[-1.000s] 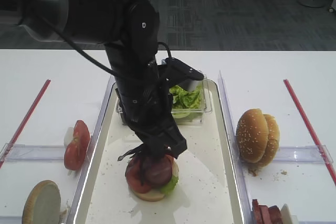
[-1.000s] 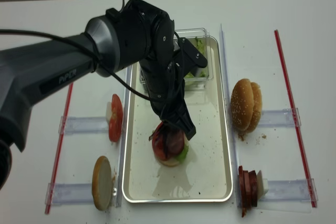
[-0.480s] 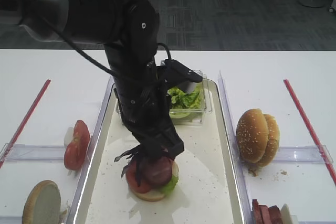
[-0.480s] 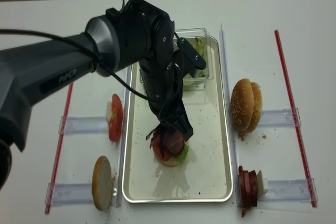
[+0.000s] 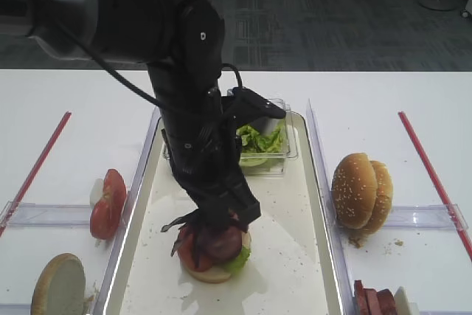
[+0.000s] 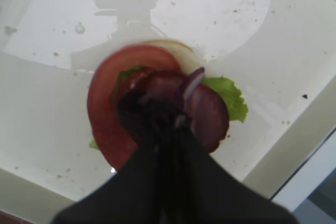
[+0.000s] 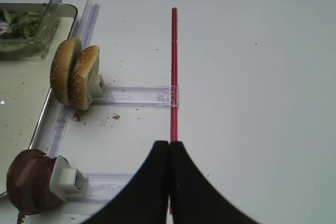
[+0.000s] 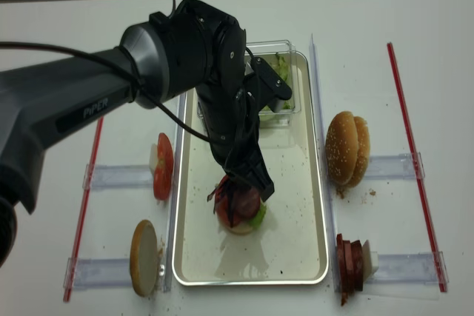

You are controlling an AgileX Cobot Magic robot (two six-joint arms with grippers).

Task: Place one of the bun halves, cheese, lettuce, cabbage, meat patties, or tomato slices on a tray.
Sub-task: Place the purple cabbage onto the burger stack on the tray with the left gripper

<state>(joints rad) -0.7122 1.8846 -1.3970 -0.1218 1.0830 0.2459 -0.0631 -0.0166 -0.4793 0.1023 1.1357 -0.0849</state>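
Low in the frame's centre, the left gripper (image 5: pixel 214 220) has dipped again, its fingers pinched on the cabbage (image 6: pixel 157 103), pressing it onto the stack in the tray (image 8: pixel 307 205); release remains. Right gripper (image 7: pixel 169 153) idles closed.

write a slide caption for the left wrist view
Closed left gripper presses dark purple cabbage strips onto a stacked tomato slice, green lettuce and bun inside the cream-floored metal tray.

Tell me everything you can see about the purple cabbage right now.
The cabbage is a small bunch of dark purple strips with paler violet edges, thin and limp. It is pinched in the shut left gripper, directly over the stacked burger on the tray, resting against the meat patty and tomato slice. Loose strips splay out to the side.
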